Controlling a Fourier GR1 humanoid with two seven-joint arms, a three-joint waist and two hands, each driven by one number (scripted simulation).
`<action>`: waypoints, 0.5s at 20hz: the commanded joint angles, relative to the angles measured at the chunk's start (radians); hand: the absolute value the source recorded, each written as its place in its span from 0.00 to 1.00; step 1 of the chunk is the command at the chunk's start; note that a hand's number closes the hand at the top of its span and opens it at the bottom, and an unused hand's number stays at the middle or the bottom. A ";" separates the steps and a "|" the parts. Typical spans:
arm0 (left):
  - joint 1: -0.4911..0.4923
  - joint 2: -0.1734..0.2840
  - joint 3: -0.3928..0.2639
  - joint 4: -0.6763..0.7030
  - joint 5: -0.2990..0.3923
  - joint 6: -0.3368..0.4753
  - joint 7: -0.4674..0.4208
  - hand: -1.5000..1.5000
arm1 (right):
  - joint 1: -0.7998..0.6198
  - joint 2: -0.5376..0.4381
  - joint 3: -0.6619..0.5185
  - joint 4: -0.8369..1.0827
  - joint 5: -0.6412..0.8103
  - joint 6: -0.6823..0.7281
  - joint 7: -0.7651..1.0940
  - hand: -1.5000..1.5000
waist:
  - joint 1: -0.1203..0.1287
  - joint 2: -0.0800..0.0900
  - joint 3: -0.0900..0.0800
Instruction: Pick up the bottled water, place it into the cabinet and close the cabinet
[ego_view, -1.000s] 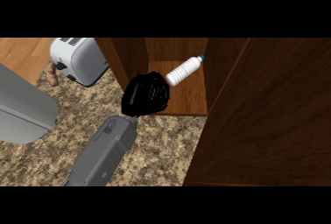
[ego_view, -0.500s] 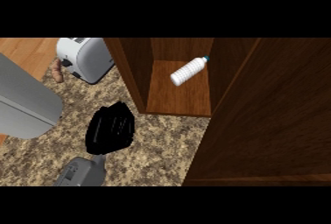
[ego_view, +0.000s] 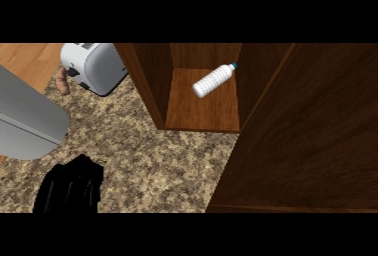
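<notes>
A: Where is the bottled water (ego_view: 213, 81) located?

B: It is seen lying on its side on the wooden shelf of the cabinet (ego_view: 201, 113). The capped end is pointed toward the back right of the compartment, and the base is angled toward the front left. No hand is in contact with it.

A: How is the cabinet configured?

B: The compartment is shown open. The cabinet door (ego_view: 310, 140) is swung outward and occupies the right side of the view. Its lower and right portions are cut off, and whatever lies behind it is hidden.

A: Which hand is visible, and in what state?

B: One black hand (ego_view: 69, 188) is seen at the lower left, over the granite counter (ego_view: 159, 160), well apart from the cabinet. Only its back is presented; the fingers are merged into a dark mass and are partly cut off at the bottom. Whether it is open or curled cannot be told. Nothing is seen held in it. Which side it belongs to cannot be determined.

A: What else is recorded?

B: A toaster (ego_view: 92, 65) is placed at the upper left, truncated at the top. A grey slab (ego_view: 26, 117) is cropped by the left edge. A small brown item (ego_view: 61, 80) beside the toaster cannot be identified.
</notes>
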 joint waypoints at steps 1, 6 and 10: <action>0.142 0.059 0.040 -0.136 0.026 -0.023 -0.015 1.00 | -0.119 0.165 0.100 -0.028 0.066 -0.036 0.117 1.00 | -0.009 0.002 -0.001; 0.313 0.096 0.083 -0.206 0.039 -0.090 -0.063 1.00 | -0.323 0.341 -0.002 0.101 0.090 -0.030 0.258 1.00 | -0.017 0.008 0.000; 0.341 0.176 0.221 -0.256 0.189 -0.154 0.004 1.00 | -0.470 0.464 -0.089 0.302 0.066 -0.032 0.257 1.00 | -0.015 0.013 0.001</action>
